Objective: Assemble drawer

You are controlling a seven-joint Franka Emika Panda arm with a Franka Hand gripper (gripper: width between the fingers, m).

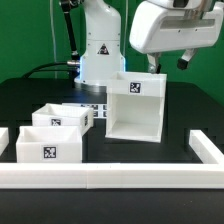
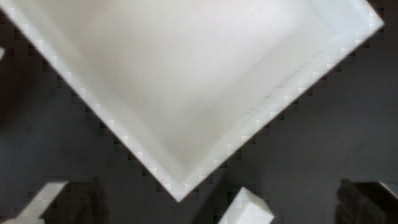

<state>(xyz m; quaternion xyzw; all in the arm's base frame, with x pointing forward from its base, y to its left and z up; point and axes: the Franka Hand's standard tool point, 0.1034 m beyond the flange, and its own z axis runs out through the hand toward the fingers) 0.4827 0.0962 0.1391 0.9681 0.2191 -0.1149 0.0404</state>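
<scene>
At one o'clock in the exterior view, the edge cuts the gripper [image 1: 185,62]; its jaws are open and empty. The wrist view shows the casing [image 2: 196,80] blurred.

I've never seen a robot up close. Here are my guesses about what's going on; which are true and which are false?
1. The claw is gripping a small tray. False: it hangs in the air, open and holding nothing.
2. A front tray and a rear tray stand to the exterior view's left of the big casing. True.
3. Both trays are already inside the casing. False: they stand outside it on the black table.
4. The casing carries a black-and-white tag. True.
5. The casing lies tipped over on its side. False: it stands upright.
</scene>
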